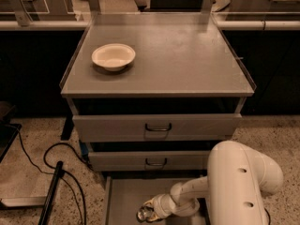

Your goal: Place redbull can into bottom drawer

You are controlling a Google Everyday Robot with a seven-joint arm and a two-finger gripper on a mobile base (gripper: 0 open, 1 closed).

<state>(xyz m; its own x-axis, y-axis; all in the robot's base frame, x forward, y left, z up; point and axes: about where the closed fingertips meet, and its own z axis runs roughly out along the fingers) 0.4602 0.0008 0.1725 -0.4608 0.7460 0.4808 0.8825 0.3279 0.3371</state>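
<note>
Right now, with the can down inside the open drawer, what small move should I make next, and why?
Probably ease down slightly and open the gripper. It appears to hold the redbull can low over the bare floor of the pulled-out bottom drawer, inside its walls, so releasing here should leave the can in the drawer.
</note>
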